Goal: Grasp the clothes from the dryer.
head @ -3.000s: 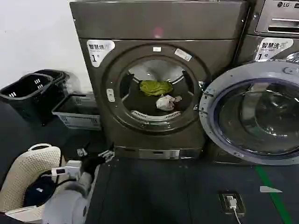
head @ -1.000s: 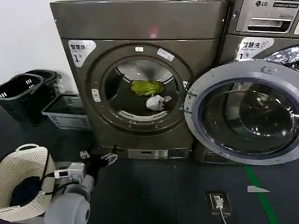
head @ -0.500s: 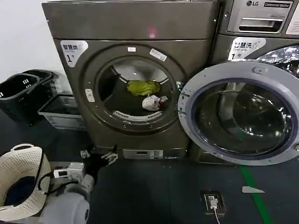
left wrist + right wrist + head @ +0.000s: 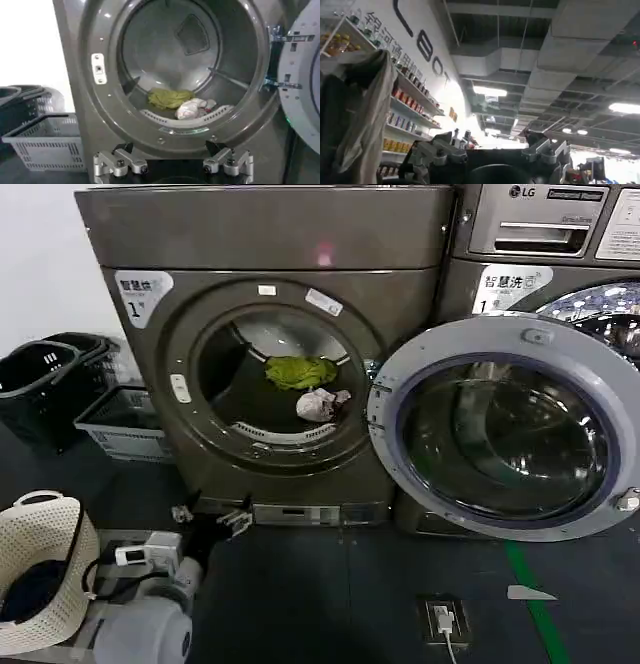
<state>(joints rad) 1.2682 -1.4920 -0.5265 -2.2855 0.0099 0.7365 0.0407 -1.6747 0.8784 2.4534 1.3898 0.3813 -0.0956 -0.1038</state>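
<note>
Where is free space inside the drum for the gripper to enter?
Free: the dryer's open porthole above and left of the lime-green garment. Crowded: low right, where the white bundle lies against it. The left gripper waits below, open.

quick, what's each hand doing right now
Left hand: open, empty, low in front of the dryer, short of the clothes.
Right hand: open, empty, pointing up at the ceiling.

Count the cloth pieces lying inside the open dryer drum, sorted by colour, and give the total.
Lime-green: 1, the green garment at the back of the drum.
White-pinkish: 1, the white bundle just in front of it, nearer the dryer opening.
Total: 2
</note>
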